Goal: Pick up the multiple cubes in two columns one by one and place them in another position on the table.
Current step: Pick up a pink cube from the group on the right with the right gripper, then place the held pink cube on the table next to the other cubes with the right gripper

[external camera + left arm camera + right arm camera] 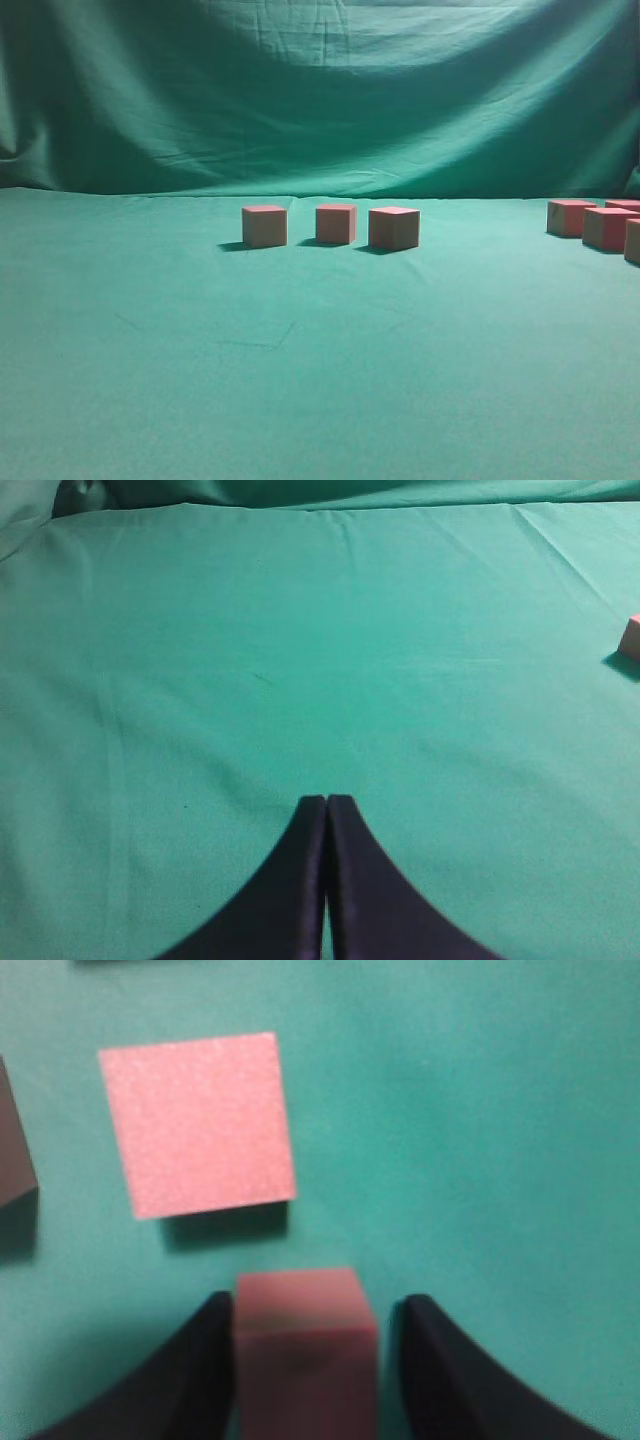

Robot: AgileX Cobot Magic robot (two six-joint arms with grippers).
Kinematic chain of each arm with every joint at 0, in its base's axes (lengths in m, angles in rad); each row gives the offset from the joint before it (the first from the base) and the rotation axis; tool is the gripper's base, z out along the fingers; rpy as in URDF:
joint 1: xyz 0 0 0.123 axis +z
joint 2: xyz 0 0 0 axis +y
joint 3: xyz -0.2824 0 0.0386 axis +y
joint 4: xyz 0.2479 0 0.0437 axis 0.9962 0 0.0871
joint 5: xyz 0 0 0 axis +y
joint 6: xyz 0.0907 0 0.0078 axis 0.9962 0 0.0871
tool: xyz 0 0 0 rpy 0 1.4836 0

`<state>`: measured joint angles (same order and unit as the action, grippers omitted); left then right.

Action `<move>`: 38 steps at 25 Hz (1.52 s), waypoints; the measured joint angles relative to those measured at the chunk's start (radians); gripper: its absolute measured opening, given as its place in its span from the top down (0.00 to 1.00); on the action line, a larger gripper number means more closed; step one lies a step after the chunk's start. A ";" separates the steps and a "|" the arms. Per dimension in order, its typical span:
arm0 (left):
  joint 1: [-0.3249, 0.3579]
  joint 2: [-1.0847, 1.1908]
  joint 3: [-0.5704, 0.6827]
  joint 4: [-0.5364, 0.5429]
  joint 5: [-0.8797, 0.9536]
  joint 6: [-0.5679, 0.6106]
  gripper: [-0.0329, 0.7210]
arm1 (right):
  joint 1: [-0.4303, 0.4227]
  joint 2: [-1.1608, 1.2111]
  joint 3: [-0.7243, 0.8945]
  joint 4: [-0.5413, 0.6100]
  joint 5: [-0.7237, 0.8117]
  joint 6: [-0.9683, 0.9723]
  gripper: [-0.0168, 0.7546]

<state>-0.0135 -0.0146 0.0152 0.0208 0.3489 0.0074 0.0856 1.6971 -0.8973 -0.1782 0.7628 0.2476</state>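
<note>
Three pink cubes stand in a row mid-table in the exterior view: left, middle and right. Several more cubes cluster at the right edge. Neither arm shows in that view. In the right wrist view my right gripper is open around a pink cube. The left finger touches the cube and a gap shows at the right finger. Another pink cube lies just beyond it. My left gripper is shut and empty over bare cloth, with a cube at the far right edge.
A green cloth covers the table and hangs as a backdrop behind it. The dark edge of a further cube shows at the left of the right wrist view.
</note>
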 joint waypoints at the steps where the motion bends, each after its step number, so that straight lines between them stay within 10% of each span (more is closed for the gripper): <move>1: 0.000 0.000 0.000 0.000 0.000 0.000 0.96 | 0.000 0.002 0.000 0.002 -0.002 0.000 0.60; 12: 0.000 0.000 0.000 0.000 0.000 0.000 0.96 | 0.033 -0.086 -0.051 0.126 0.170 -0.070 0.63; 25: 0.000 0.000 0.000 0.000 0.000 0.000 0.96 | 0.624 -0.130 -0.378 0.339 0.231 -0.206 0.63; 38: 0.000 0.000 0.000 0.000 0.000 0.000 0.96 | 0.780 0.271 -0.780 0.185 0.205 0.089 0.63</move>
<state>-0.0135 -0.0146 0.0152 0.0208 0.3489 0.0074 0.8658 1.9683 -1.6774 0.0065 0.9681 0.3362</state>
